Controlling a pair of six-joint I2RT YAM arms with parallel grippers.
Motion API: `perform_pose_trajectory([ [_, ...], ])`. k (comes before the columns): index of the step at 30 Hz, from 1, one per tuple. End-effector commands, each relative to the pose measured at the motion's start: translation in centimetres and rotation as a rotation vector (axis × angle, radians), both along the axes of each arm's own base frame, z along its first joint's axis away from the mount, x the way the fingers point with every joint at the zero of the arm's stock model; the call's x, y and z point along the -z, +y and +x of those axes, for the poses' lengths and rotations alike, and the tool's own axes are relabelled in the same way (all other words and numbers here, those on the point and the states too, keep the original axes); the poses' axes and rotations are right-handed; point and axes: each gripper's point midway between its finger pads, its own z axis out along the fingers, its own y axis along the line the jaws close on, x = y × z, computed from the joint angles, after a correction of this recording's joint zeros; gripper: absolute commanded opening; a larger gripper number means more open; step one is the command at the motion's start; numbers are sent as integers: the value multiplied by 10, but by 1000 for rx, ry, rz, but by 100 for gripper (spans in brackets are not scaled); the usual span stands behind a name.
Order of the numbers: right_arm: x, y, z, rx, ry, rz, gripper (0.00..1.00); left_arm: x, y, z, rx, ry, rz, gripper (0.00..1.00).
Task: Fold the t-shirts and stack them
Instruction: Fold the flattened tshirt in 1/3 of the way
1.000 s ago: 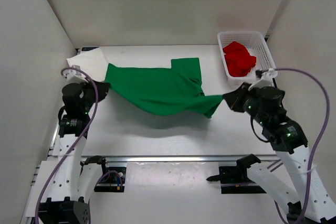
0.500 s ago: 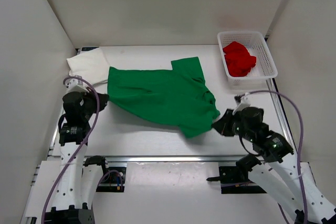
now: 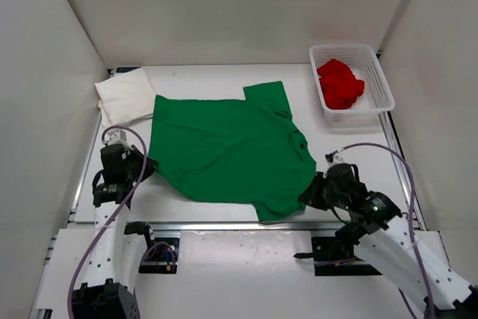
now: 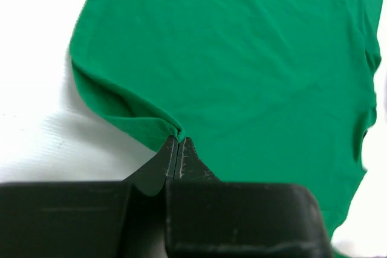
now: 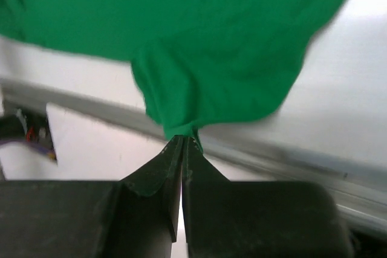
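My left pincer (image 4: 179, 140) and right pincer (image 5: 183, 138) clamp green shirt (image 3: 231, 147), spread, unfolded. White shirt (image 3: 127, 95) looks folded; red shirt (image 3: 340, 84) untouched in basket (image 3: 358, 116).

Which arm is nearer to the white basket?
Right. The right arm sits in front of the basket on the same side, jaws shut on the green t-shirt's near corner; the left arm holds the opposite edge, far across the table.
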Motion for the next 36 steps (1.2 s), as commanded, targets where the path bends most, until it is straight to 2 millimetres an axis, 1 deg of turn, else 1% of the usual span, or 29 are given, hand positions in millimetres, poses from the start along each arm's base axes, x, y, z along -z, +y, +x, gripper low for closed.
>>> perform_pose_trajectory([
  [1,-12,9,53,1,-112,-15,0,0,8,15,-56,-32,-75,0],
  [2,-18,4,71,13,-153,1,0,6,13,17,-83,-24,-86,0],
  [3,-18,-3,88,28,-157,14,0,6,18,22,-106,-28,-94,0],
  [4,-12,-19,104,72,-154,-5,0,10,22,25,-133,-28,-106,0],
  [5,-10,-19,114,76,-152,18,0,20,26,24,-161,-1,-127,0],
  [6,-15,-29,126,113,-176,21,0,26,33,26,-197,12,-143,0],
  [7,-14,-34,135,117,-180,1,0,30,35,28,-209,5,-165,0],
  [8,-11,-37,146,146,-181,-18,0,37,39,27,-248,17,-193,0],
  [9,-16,-36,155,140,-210,-28,0,41,43,30,-268,23,-200,0],
  [11,-12,-39,174,158,-185,-48,0,42,43,37,-295,24,-206,0],
  [13,-14,-41,190,169,-191,-30,0,46,44,46,-312,39,-200,0],
  [14,-13,-42,197,181,-184,-22,0,41,44,53,-313,18,-202,0],
  [15,-9,-42,201,185,-174,-30,0,45,45,56,-316,33,-207,0],
  [17,-25,-46,219,193,-210,-23,0,48,45,63,-316,36,-212,0],
  [18,-21,-46,223,199,-201,-33,0,48,51,68,-329,44,-204,0],
  [20,-31,-45,239,195,-220,-47,0,56,52,74,-334,63,-189,0],
  [22,-32,-39,251,183,-222,-40,0,58,51,79,-328,65,-192,0],
  [24,-26,-33,266,170,-198,-44,0,54,52,87,-328,60,-193,0],
  [25,-26,-36,272,177,-201,-39,0,60,52,89,-329,76,-193,0],
  [26,-23,-31,277,167,-191,-40,0,61,50,94,-319,81,-185,0],
  [27,-21,-32,282,167,-186,-43,0,57,51,99,-315,78,-175,0],
  [28,-22,-33,287,169,-194,-45,0,61,50,103,-316,90,-170,0],
  [29,-16,-33,291,173,-180,-55,1,68,51,103,-315,113,-173,0],
  [30,-11,-31,294,165,-164,-55,0,67,52,106,-313,113,-177,0],
  [32,-7,-30,302,161,-160,-56,0,74,52,112,-305,125,-194,0],
  [33,-1,-30,302,158,-146,-60,0,76,55,112,-316,129,-203,0],
  [34,1,-27,304,152,-145,-56,0,75,56,114,-322,120,-209,0],
  [35,-1,-33,310,176,-157,-49,0,73,59,116,-323,96,-215,0],
  [36,-2,-30,311,174,-159,-36,0,71,60,118,-330,83,-227,1],
])
